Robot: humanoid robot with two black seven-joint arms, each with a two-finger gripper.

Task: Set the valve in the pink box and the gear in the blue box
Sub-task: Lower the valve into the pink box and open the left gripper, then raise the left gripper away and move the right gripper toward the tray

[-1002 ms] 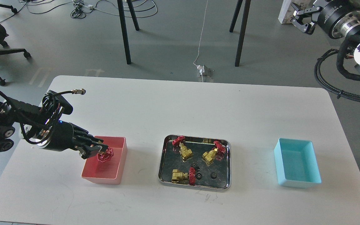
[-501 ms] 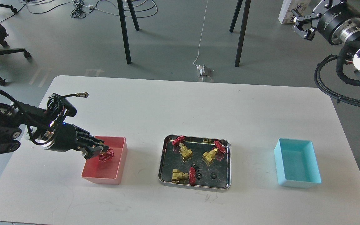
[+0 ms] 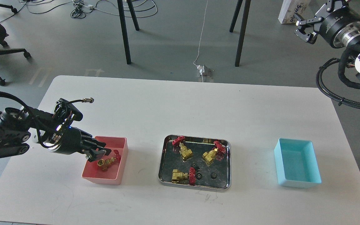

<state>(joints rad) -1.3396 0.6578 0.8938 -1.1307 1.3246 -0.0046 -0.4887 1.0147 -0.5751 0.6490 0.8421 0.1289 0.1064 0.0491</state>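
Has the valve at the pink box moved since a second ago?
Yes. The valve has dropped out of the left gripper and now lies on the floor of the pink box, lower than before and clear of the fingers.

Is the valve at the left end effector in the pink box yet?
Yes: valve lies on its side inside the pink box.

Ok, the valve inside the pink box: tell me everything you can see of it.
The valve is small, with a brass-gold body and a red spoked handwheel at its right end. It looks like metal. It lies tipped on its side on the floor of the pink box, toward the box's far half. The left gripper hangs just above its left end, fingers apart; whether they touch it cannot be told. Nothing else shares the box.
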